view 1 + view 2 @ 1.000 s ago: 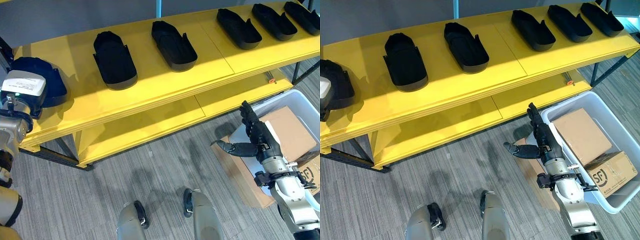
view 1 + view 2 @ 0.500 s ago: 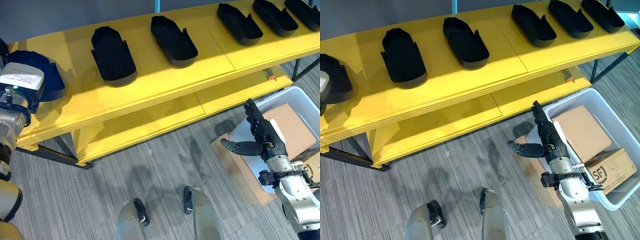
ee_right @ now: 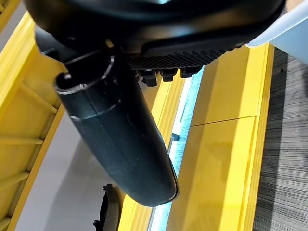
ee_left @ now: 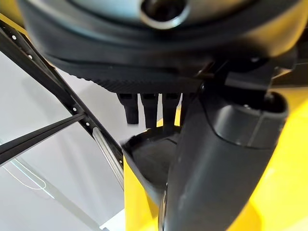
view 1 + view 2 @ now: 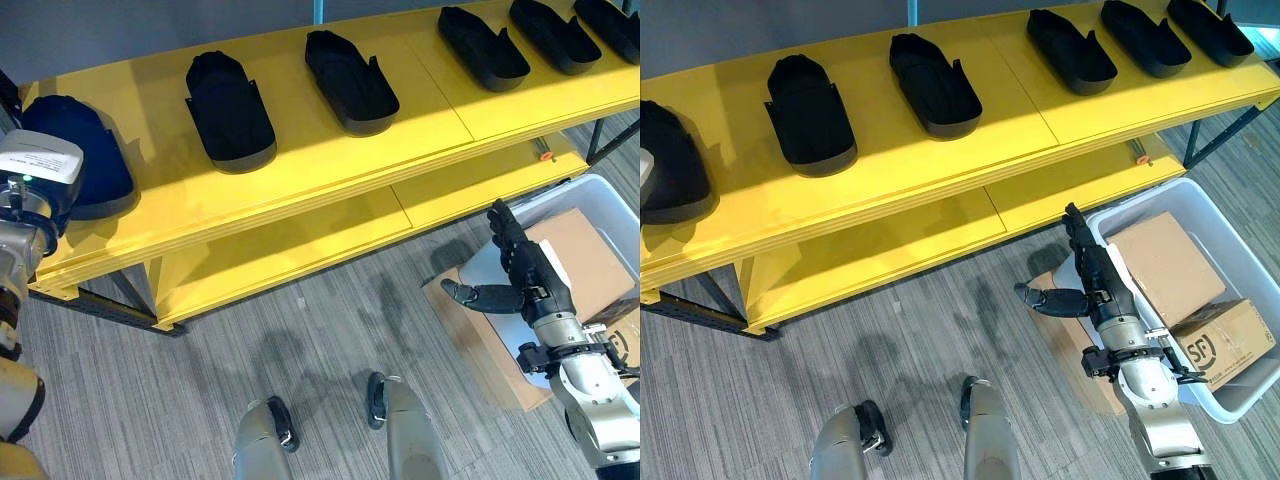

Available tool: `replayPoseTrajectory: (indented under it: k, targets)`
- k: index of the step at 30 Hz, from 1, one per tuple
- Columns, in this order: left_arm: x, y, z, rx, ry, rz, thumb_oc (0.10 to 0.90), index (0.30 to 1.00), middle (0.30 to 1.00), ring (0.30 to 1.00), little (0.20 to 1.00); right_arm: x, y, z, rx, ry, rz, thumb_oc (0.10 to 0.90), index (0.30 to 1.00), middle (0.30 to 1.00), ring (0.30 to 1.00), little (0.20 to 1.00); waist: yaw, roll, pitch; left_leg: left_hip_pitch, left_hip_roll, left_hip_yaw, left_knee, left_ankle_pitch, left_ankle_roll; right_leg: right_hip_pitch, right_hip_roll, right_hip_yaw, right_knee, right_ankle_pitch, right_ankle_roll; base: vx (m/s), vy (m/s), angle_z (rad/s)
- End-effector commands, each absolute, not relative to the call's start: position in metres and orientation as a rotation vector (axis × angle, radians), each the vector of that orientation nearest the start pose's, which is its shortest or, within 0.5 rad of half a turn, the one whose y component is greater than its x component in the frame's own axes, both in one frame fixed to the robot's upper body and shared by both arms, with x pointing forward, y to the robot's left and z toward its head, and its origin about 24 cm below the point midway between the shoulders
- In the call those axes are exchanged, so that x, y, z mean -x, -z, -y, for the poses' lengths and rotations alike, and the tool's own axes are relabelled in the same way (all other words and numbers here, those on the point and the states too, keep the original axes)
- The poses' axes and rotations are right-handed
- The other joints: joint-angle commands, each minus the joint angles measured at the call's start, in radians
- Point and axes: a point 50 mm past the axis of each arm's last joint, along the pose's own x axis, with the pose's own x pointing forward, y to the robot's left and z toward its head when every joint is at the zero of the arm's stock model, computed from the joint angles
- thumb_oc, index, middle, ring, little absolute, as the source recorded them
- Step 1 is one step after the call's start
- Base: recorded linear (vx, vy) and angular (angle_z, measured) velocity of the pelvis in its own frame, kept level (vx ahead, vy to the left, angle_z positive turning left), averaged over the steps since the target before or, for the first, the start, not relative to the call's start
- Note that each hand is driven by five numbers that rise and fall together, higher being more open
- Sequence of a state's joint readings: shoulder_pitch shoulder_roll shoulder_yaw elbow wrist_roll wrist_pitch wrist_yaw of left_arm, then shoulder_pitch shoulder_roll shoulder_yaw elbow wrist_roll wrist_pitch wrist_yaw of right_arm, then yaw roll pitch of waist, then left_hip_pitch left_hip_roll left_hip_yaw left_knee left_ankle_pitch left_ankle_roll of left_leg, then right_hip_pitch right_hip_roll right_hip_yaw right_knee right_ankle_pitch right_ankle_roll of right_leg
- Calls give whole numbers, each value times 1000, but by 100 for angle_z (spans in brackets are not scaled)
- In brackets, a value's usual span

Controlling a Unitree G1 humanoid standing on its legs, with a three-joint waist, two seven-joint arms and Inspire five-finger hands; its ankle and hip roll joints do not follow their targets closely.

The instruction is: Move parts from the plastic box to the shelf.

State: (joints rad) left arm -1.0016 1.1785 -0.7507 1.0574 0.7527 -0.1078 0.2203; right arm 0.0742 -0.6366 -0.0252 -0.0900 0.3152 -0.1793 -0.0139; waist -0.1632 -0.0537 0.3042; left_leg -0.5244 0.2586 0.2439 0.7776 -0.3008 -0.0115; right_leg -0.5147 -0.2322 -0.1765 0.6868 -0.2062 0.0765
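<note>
Left hand parking a part on the shelf end.
My left hand (image 4: pixel 159 110) reaches over the dark part (image 5: pixel 75 160), grip unclear; right hand (image 5: pixel 520 280), fingers spread, empty, beside the plastic box (image 5: pixel 600 195).

dark robot hand (image 5: pixel 520 285) on silver-grey arm (image 5: pixel 600 400)

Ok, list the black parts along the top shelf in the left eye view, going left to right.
On the yellow shelf: dark rounded part by the left hand → wide black part → second black part → third black part → fourth black part → last black part at the right edge.
</note>
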Motion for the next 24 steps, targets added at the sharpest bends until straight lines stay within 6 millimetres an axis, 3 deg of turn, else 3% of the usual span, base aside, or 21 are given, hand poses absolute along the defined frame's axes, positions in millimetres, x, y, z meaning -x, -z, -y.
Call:
replayPoseTrajectory:
  k: [1,10,19,24]
  targets:
    - [-310,-306,-409,-2068,-636,-138,900,1000,1000,1000,1000,-235,-176,266,420,23,528,900,1000,1000,1000,1000,-15,30,-61,106,-12,-60,-22,-105,10,155,-39,20,-125,-6,70,0,0,0]
    - [-306,-314,-396,-2095,-586,-29,900,1000,1000,1000,1000,-232,-171,275,426,56,496,900,1000,1000,1000,1000,4,37,-64,116,-19,-70,-42,-95,4,166,-46,4,-123,-11,68,0,-11,2]
    - [-293,-313,-405,-2128,-558,-80,900,1000,1000,1000,1000,-231,-167,278,426,71,472,900,1000,1000,1000,1000,27,42,-67,126,-27,-84,-53,-88,0,184,-51,-10,-119,-17,66,-1,-30,7]
    - [-284,-321,-398,-2140,-565,-5,900,1000,1000,1000,1000,-227,-164,284,426,104,462,900,1000,1000,1000,1000,53,39,-70,135,-32,-94,-68,-81,-5,201,-54,-24,-122,-21,64,-8,-38,9]
